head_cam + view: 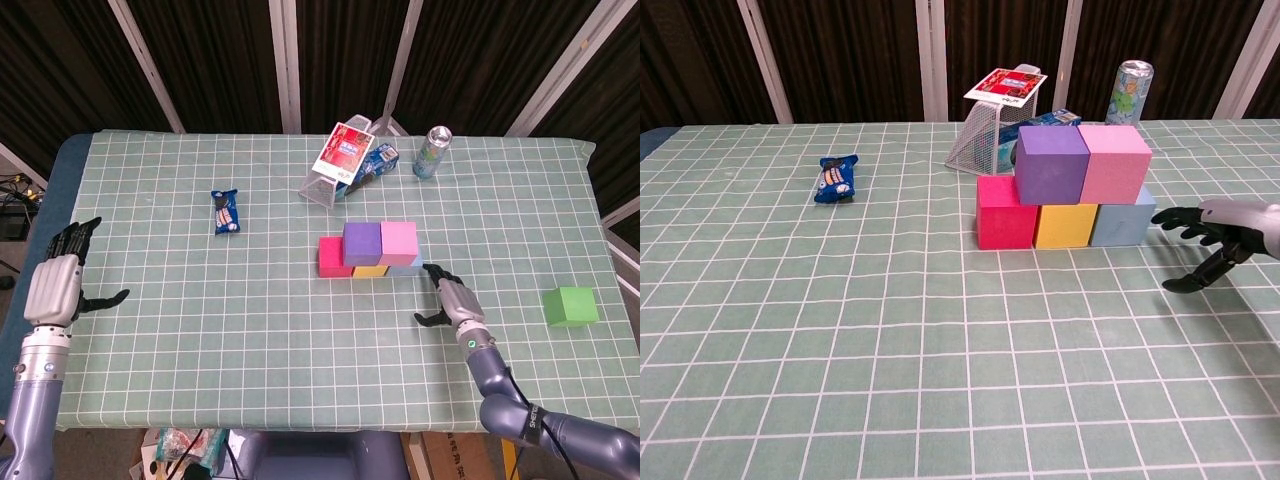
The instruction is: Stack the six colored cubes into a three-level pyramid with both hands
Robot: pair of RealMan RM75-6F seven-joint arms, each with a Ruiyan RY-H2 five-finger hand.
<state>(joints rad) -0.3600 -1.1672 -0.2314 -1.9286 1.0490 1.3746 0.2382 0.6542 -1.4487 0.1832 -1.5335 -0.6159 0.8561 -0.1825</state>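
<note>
A red cube (331, 256), a yellow cube (1065, 225) and a light blue cube (1123, 222) form a row on the table. A purple cube (361, 242) and a pink cube (398, 240) sit on top of that row. The green cube (571, 306) lies alone at the far right, seen only in the head view. My right hand (449, 297) hovers open just right of the row, fingers spread toward the light blue cube, fingertips touching its right side. My left hand (58, 285) hangs open over the table's left edge, empty.
A wire mesh holder (334, 175) with a red-and-white card lies tipped behind the cubes, a blue packet (378, 163) beside it. A drink can (432, 151) stands at the back. A blue snack wrapper (225, 211) lies to the left.
</note>
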